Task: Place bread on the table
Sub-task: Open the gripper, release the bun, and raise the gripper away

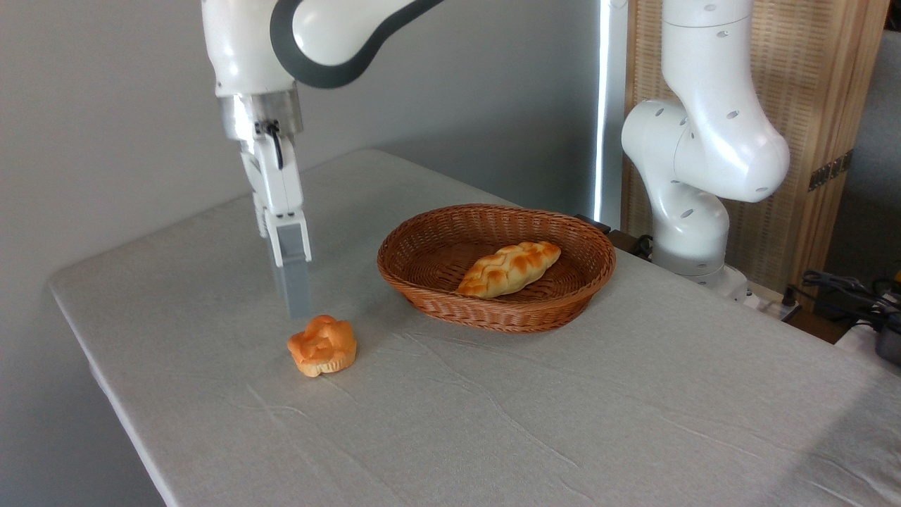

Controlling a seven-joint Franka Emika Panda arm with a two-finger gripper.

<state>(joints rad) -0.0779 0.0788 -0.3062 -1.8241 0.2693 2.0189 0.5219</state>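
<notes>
1. The nearest part of the table point(535, 436) is bare grey cloth with light wrinkles. It gives a wide free area in the foreground, up to the front-left edge, which runs in a diagonal from the rounded left corner down to the bottom of the picture.
2. The bread point(322, 345), a small orange bun with a lobed top, lies on the cloth, outside the basket and near to the front-left edge. Free cloth is on every side of it.
3. The gripper point(298, 299) hangs above the bun and just behind it, pointing straight down. It holds nothing and does not touch the bun. It is seen from the side, so it cannot be told whether the fingers are spread or closed.
4. The wicker basket point(496, 313) stands to the right of the bun, apart from it. The braided loaf point(509, 268) lies inside it.
5. The arm base point(693, 211) stands beyond the far right edge of the table.
</notes>
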